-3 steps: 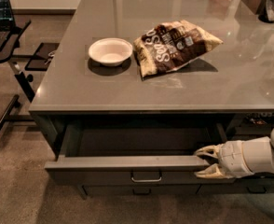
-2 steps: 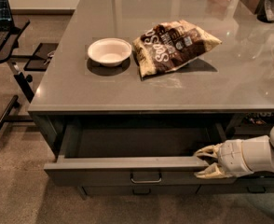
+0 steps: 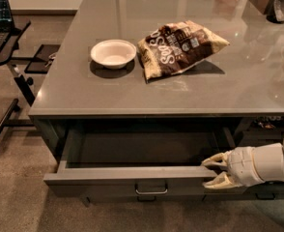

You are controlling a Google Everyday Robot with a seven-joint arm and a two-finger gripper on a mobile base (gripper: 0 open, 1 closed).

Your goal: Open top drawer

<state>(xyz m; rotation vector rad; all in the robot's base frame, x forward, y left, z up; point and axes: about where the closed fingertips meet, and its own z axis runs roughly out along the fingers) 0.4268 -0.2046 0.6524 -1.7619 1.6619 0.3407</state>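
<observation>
We get one view only, set high in front of the table (image 3: 84, 93), close in, tilted down and facing forward across its top to the far edge. The open top drawer (image 3: 122, 175) sits low in frame, the pincer (image 3: 217, 171) enters from the right edge at the drawer front, and floor (image 3: 16, 192) shows at left.

Dark grey top drawer (image 3: 127, 174), metal loop pull (image 3: 151, 190) at centre, pulled out nearward, my gripper (image 3: 210, 173) clamped on its right end.
</observation>
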